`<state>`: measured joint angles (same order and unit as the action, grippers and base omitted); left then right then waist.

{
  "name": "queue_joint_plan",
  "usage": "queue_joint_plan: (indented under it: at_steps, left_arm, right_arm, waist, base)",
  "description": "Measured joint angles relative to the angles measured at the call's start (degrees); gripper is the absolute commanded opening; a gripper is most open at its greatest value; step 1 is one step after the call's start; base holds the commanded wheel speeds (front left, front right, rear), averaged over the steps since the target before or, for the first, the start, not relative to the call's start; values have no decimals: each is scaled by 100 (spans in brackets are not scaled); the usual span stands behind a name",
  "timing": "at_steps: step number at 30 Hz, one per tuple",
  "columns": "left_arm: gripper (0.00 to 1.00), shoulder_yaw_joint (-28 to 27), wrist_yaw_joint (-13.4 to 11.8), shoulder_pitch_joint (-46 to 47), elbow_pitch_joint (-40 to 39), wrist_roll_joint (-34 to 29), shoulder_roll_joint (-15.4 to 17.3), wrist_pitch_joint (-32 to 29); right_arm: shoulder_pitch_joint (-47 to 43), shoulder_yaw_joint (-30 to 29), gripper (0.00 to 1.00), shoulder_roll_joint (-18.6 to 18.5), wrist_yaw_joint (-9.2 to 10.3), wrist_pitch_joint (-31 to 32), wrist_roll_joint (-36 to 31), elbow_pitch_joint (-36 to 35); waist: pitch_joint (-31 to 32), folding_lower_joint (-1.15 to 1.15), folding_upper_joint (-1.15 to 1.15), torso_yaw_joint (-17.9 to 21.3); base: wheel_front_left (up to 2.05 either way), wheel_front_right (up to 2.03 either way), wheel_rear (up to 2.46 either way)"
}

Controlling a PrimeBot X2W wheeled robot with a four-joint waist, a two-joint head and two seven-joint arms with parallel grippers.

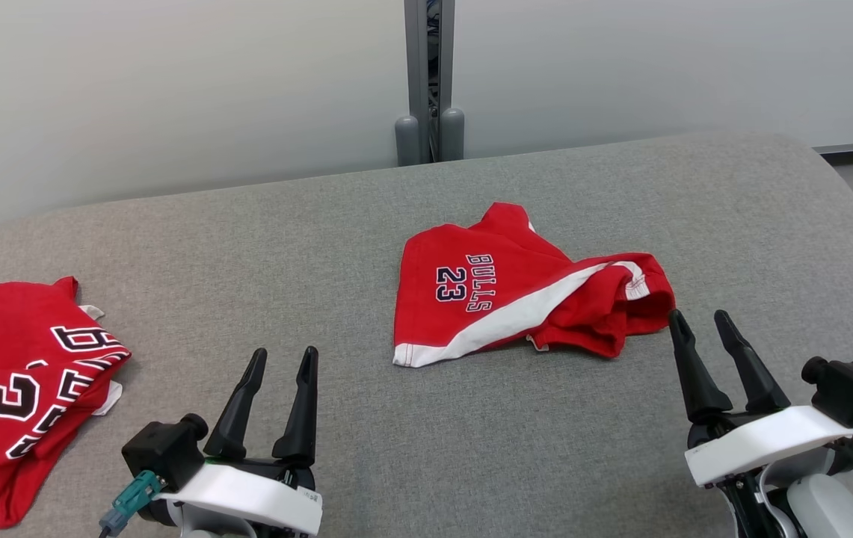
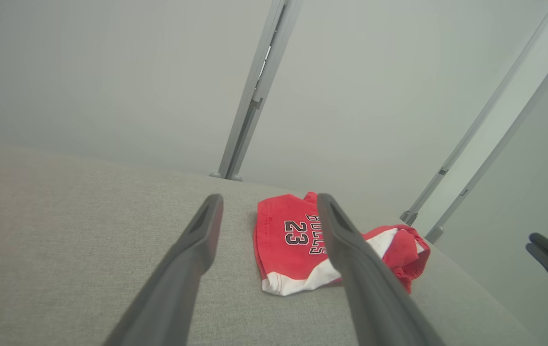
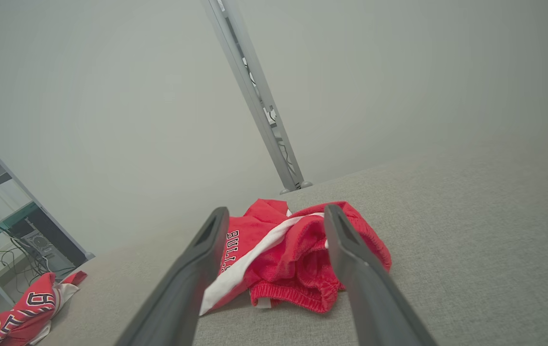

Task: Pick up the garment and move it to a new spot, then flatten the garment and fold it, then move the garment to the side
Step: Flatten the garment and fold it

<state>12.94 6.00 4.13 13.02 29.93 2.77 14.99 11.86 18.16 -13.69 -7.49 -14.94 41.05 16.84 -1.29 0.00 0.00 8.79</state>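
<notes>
Head view: red Bulls shorts (image 1: 501, 299) lay crumpled mid-worktop (image 1: 426, 463); left tool (image 1: 285, 351) and right tool (image 1: 697, 315) were both released and empty on the near side, the right one just beside the shorts' bunched end, and a second red jersey (image 1: 22, 388) lay well off to the left. Left wrist view: fingers spread, nothing held, shorts ahead on the worktop. Right wrist view: fingers spread, nothing gripped, the shorts' bunched end close ahead.

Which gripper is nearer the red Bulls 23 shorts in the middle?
Right. The right gripper sits just beside the bunched right end of the shorts, not touching, jaws open. The left gripper is farther away, off their near-left corner with a clear gap between.
</notes>
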Motion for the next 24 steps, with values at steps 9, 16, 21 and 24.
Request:
queue_joint_plan:
  at_steps: [9, 16, 21, 24]
  left_arm:
    - [100, 36, 7, -1, 22, 0, -2, 0]
    - [100, 60, 25, -1, 68, -3, -1, 0]
    - [100, 209, 53, 66, 349, 15, -2, 0]
    - [100, 290, 58, 271, 570, -25, -2, 1]
  right_arm:
    - [-68, -69, 100, 209, 0, -5, -119, -83]
    - [-96, -127, 100, 223, 0, -5, -140, -115]
    - [-96, -129, 100, 258, 0, -5, -160, -98]
    - [-76, -135, 100, 310, 0, -5, -180, -87]
  waist:
    - [-25, 0, 0, 37]
    - [-96, 0, 0, 31]
    - [-249, 0, 0, 61]
    - [-376, 0, 0, 99]
  base:
    - [0, 0, 0]
    - [0, 0, 0]
    - [0, 0, 0]
    - [0, 0, 0]
